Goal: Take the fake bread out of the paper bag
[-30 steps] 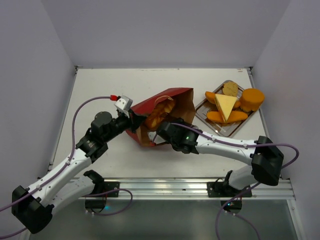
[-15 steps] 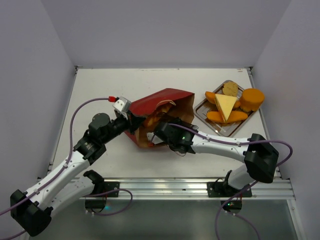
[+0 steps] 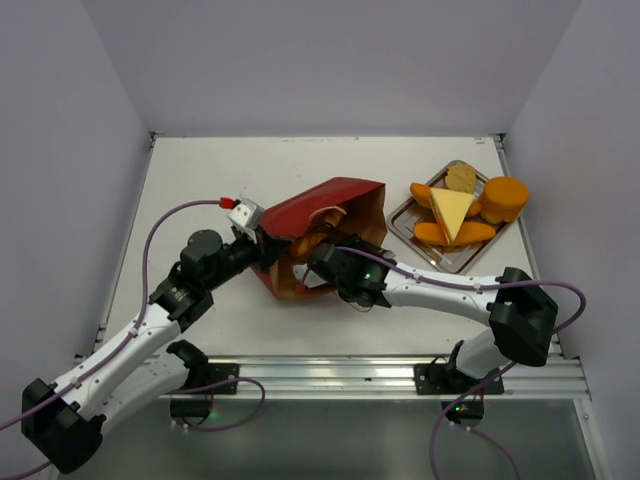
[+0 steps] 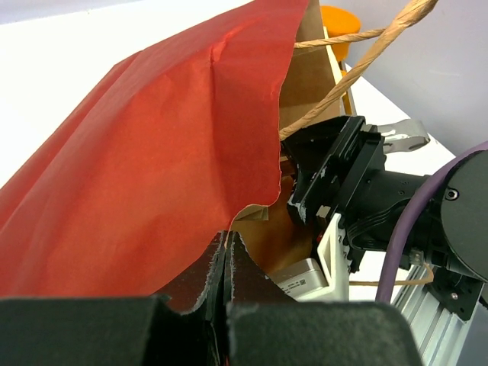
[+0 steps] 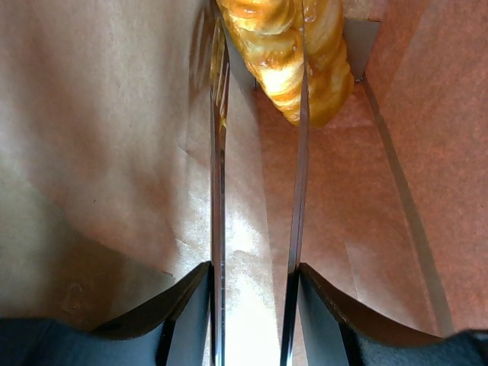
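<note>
The paper bag (image 3: 318, 205) lies on its side, red outside, brown inside, mouth toward the near right. My left gripper (image 3: 262, 244) is shut on the bag's torn red edge (image 4: 229, 238), holding the mouth up. Tan loop handles (image 4: 358, 67) hang by the opening. My right gripper (image 3: 320, 260) reaches into the mouth. In the right wrist view its thin fingers (image 5: 218, 152) stand apart, and the right gripper (image 5: 258, 11) has the end of a golden braided bread (image 5: 320, 84) at its tips. The bread runs wider than the gap, past the right finger. A bit of bread (image 3: 308, 240) shows from above.
A silver metal tray (image 3: 400, 222) at the right holds several bread pieces, among them a pale wedge (image 3: 452, 210); a round orange bun (image 3: 503, 197) lies at its right edge. The right arm's wrist (image 4: 343, 175) sits close beside the left gripper. Walls enclose the table on three sides.
The bag now covers most of the bread seen from above. My right gripper has stayed in the mouth. The left gripper kept its hold.
</note>
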Controlling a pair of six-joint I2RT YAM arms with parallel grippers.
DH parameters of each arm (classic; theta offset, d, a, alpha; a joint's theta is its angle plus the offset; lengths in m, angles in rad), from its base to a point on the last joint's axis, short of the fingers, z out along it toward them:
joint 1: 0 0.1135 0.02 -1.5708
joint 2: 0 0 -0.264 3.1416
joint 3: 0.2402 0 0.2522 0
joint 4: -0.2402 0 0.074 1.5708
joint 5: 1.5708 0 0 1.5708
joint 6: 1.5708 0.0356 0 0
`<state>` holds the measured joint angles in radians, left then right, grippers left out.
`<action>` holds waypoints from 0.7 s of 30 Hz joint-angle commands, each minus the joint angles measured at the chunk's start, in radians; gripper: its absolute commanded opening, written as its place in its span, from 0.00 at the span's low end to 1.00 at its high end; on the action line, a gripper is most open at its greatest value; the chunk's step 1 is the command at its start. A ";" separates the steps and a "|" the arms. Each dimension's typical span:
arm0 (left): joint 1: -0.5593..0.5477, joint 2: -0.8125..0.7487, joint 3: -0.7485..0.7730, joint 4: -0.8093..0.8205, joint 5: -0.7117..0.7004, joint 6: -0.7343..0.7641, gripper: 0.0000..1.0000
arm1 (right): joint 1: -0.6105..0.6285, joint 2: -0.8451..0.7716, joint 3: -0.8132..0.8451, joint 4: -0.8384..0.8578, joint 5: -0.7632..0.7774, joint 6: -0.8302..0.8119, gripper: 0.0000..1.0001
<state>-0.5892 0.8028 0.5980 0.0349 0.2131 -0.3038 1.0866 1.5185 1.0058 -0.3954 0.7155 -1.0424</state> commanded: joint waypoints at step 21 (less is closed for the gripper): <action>0.008 -0.045 -0.018 0.023 0.037 -0.027 0.00 | 0.006 0.095 0.057 -0.037 -0.080 -0.122 0.47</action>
<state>-0.5892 0.7765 0.5907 0.0345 0.2249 -0.3084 1.0863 1.6005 1.0206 -0.4030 0.7151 -1.0378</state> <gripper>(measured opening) 0.005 0.505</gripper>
